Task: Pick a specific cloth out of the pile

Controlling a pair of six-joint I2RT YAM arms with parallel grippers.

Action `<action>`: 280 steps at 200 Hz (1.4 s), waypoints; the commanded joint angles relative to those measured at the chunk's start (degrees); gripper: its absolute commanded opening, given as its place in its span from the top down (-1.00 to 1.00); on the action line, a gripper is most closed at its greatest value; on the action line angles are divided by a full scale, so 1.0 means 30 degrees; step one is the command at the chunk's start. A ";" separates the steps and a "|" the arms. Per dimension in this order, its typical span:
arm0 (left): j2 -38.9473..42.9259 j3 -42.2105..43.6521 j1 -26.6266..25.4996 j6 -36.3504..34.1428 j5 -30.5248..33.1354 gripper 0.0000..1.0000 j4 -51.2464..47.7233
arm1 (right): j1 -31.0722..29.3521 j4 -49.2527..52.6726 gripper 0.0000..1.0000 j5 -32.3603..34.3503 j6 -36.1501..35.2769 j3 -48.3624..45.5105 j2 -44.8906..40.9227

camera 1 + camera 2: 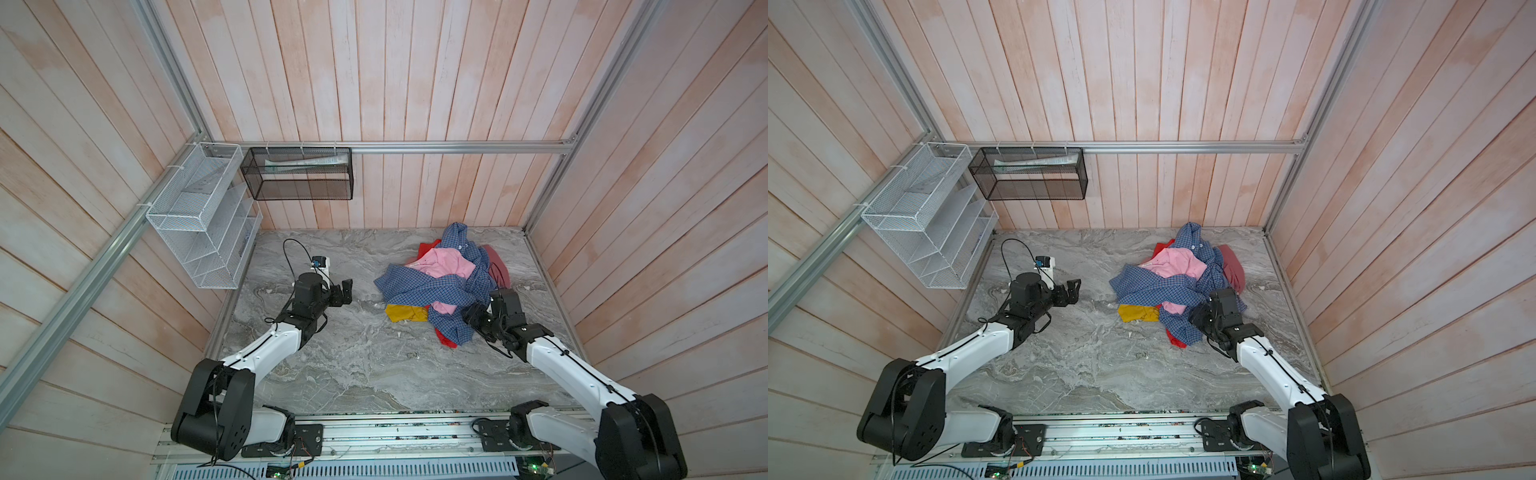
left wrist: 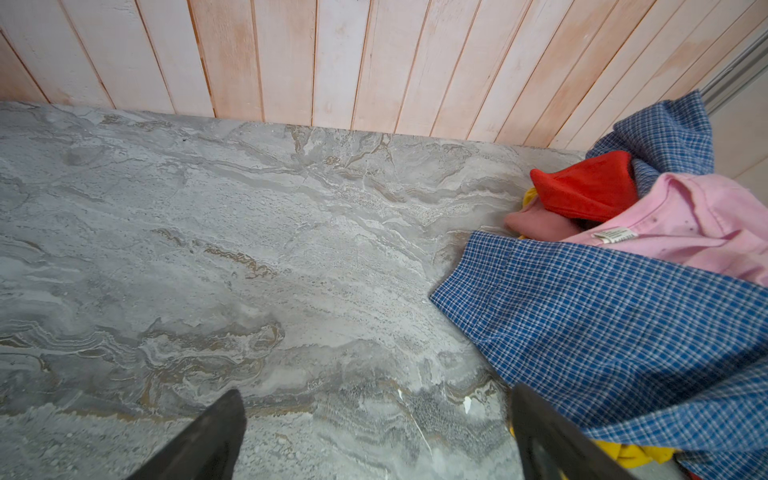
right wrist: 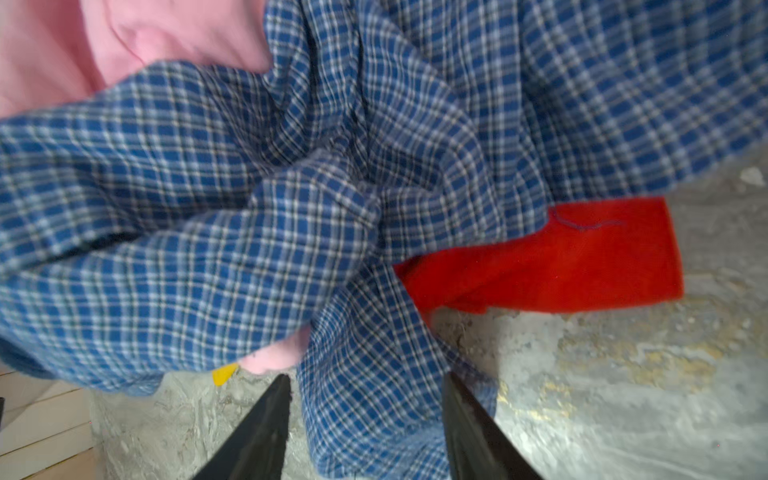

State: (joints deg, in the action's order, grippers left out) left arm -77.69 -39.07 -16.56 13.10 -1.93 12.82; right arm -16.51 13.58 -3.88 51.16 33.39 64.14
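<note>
Right wrist view is showing my right tool (image 3: 365,376) reaching into the pile (image 1: 440,282) at its near right edge. Its fingers (image 3: 257,432) are standing partly apart with a fold of the blue checked shirt (image 3: 291,187) running down between them; whether they are pinching that fold I cannot tell. A bright red piece (image 3: 561,262) is sticking out from under that shirt onto the desk (image 3: 623,395). The mustard-yellow T-shirt (image 1: 405,312) is lying at the pile's near left edge, tucked under the checked shirt beside a pink garment (image 1: 446,262), with only a crumpled part showing on the desk in both top views. A dusty-red piece (image 1: 498,266) is lying at the pile's far right. My left tool (image 2: 378,390) is hanging wide open above bare desk, just left of the pile
</note>
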 commanded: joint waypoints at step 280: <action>-0.6302 -0.5865 -0.6859 -0.3020 -0.6730 -0.44 -0.5413 | -0.1471 0.1317 -0.22 0.1976 -0.0776 0.1264 -0.0735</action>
State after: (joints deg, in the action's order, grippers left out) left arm -92.33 -52.58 -36.47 3.81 -23.97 -2.07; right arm -20.86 18.37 1.45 50.04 35.44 62.87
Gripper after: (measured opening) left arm 0.756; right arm 0.607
